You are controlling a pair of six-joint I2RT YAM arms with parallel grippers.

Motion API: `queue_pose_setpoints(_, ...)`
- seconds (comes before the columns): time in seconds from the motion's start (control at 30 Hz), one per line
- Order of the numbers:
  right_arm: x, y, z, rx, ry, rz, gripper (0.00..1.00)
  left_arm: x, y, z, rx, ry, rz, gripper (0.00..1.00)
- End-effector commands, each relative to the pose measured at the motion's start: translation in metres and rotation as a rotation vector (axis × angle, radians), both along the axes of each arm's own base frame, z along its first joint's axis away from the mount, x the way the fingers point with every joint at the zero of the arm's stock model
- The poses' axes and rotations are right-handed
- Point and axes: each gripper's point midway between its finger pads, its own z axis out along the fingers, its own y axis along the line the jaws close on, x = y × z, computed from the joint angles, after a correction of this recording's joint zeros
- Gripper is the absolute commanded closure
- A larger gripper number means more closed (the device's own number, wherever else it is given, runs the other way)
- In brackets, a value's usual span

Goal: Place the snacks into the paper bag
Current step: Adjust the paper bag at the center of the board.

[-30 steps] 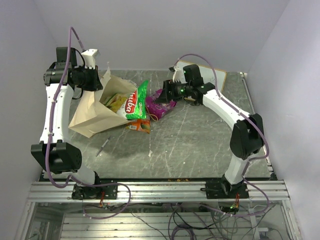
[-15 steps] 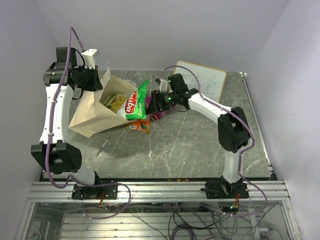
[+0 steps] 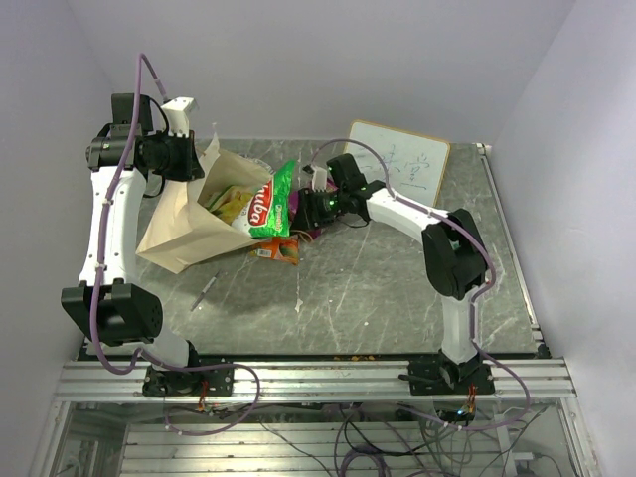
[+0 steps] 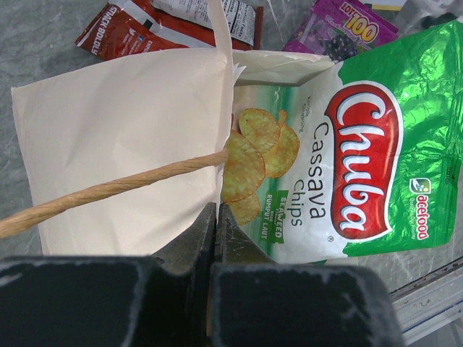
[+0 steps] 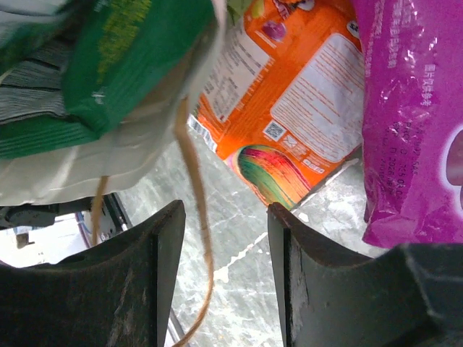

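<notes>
Having swung toward nine o'clock, the right jaws hang open and empty around the bag's twisted handle, likely the next pickup, while the left jaws pinch the paper bag (image 4: 116,144) by its rim.

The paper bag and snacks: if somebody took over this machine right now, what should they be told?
Left tool: shut on the rim of the bag.
Right tool: open, empty, low beside the orange packet and purple packet.
Done: the green packet sits partly in the bag's mouth.
Left: push it fully in; orange, purple and the red packet lie outside the bag.
</notes>
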Motion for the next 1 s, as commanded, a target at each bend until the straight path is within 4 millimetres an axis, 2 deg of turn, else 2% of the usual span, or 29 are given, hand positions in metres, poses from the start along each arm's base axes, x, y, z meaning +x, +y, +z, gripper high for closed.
queue_pose_setpoints(0.0, 0.003, 0.003, -0.009, -0.007, -0.009, 0.017, 0.51, 0.002, 0.003, 0.026, 0.003, -0.096, 0.009, 0.93)
queue_pose_setpoints(0.03, 0.002, 0.003, -0.009, -0.003, -0.007, 0.017, 0.54, 0.001, 0.003, 0.025, 0.004, -0.096, 0.008, 0.93)
queue_pose_setpoints(0.1, 0.000, 0.006, -0.007, 0.015, 0.003, 0.028, 0.64, 0.001, 0.003, 0.025, 0.004, -0.097, 0.008, 0.93)
queue_pose_setpoints(0.17, -0.001, 0.009, 0.000, 0.035, 0.006, 0.043, 0.86, 0.000, 0.003, 0.028, 0.006, -0.101, 0.008, 0.93)
queue_pose_setpoints(0.23, 0.006, 0.010, 0.020, 0.049, -0.034, 0.050, 1.00, -0.001, 0.004, 0.031, 0.014, -0.110, 0.013, 0.93)
queue_pose_setpoints(0.3, 0.010, 0.009, 0.044, 0.081, -0.077, 0.060, 1.00, -0.005, 0.006, 0.035, 0.031, -0.121, 0.012, 0.93)
queue_pose_setpoints(0.33, 0.009, 0.008, 0.072, 0.122, -0.119, 0.073, 1.00, -0.007, 0.008, 0.038, 0.044, -0.130, 0.014, 0.93)
queue_pose_setpoints(0.43, 0.006, 0.004, 0.131, 0.215, -0.209, 0.116, 1.00, -0.012, 0.022, 0.054, 0.104, -0.173, 0.073, 0.93)
queue_pose_setpoints(0.57, -0.002, 0.000, 0.214, 0.319, -0.362, 0.174, 1.00, -0.019, 0.034, 0.096, 0.160, -0.290, 0.131, 0.93)
queue_pose_setpoints(0.67, -0.012, -0.005, 0.264, 0.387, -0.444, 0.202, 1.00, -0.025, 0.035, 0.124, 0.166, -0.364, 0.150, 0.93)
queue_pose_setpoints(0.73, -0.015, -0.012, 0.289, 0.421, -0.488, 0.197, 1.00, -0.027, 0.031, 0.134, 0.148, -0.387, 0.138, 0.93)
queue_pose_setpoints(0.83, -0.022, -0.022, 0.313, 0.445, -0.532, 0.195, 1.00, -0.029, 0.015, 0.139, 0.081, -0.394, 0.076, 0.93)
queue_pose_setpoints(0.87, -0.016, -0.033, 0.318, 0.442, -0.550, 0.173, 1.00, -0.029, 0.008, 0.137, 0.053, -0.391, 0.050, 0.93)
queue_pose_setpoints(0.97, -0.018, -0.052, 0.327, 0.425, -0.597, 0.146, 1.00, -0.029, -0.021, 0.136, -0.046, -0.388, -0.038, 0.93)
